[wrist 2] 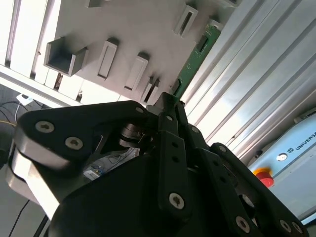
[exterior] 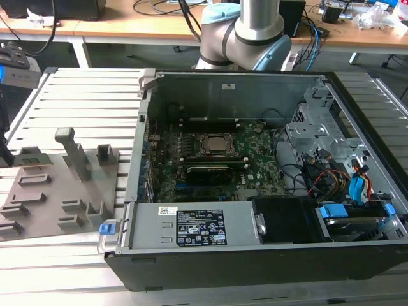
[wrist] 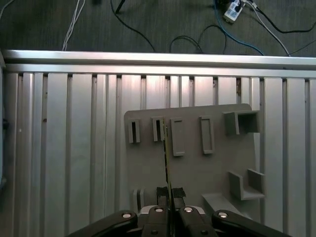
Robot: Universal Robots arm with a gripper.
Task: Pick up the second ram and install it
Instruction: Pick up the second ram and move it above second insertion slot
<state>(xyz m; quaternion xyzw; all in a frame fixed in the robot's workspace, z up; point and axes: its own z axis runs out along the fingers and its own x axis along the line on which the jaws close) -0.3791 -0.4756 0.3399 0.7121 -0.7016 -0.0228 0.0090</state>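
The second ram point(wrist: 166, 158) is a thin green stick seen edge-on in the first wrist view. It runs from a slot of the grey slotted tray point(wrist: 197, 173) back between my fingertips. My gripper point(wrist: 169, 191) is shut on its near end. In the second wrist view the green board point(wrist 2: 191, 61) sticks out past the closed gripper point(wrist 2: 171, 104) along the tray's edge. The exterior view has the ram point(exterior: 29, 157) standing on edge at the tray's point(exterior: 51, 213) far left corner, beside my dark gripper point(exterior: 4, 152). I cannot tell whether it is clear of the slot.
The open computer case point(exterior: 255, 255) lies at the exterior view's right, with the green motherboard point(exterior: 255, 159) and its processor socket point(exterior: 215, 145) inside. Cables and drive bays point(exterior: 344, 185) crowd the case's right end. The tray carries raised grey blocks point(exterior: 73, 153). Everything rests on a ribbed aluminium table point(exterior: 83, 102).
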